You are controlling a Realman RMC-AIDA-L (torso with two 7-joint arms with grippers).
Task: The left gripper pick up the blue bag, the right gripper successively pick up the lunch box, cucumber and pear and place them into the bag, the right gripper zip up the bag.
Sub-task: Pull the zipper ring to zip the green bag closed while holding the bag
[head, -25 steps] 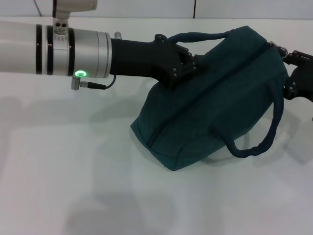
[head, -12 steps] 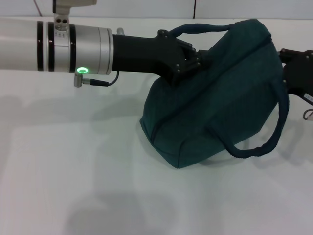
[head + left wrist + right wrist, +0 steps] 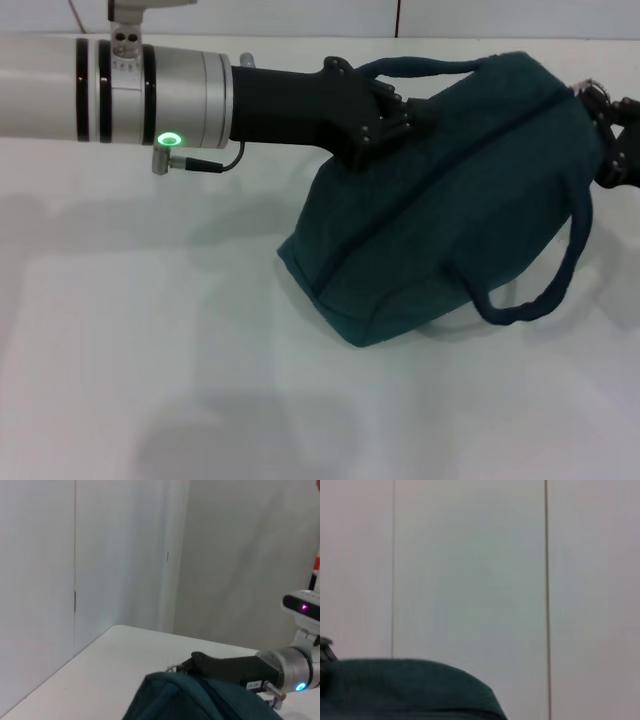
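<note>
The left gripper point(image 3: 392, 112), a matte black two-fingered claw on a smooth silver cylindrical wrist, is clamped on the fabric beside one rope-like loop handle of the blue bag point(image 3: 450, 210), a boxy dark teal fabric bag tilted on the white table point(image 3: 150, 350). The black right gripper point(image 3: 610, 135) sits at the bag's zipper end; its fingers are closed.
</note>
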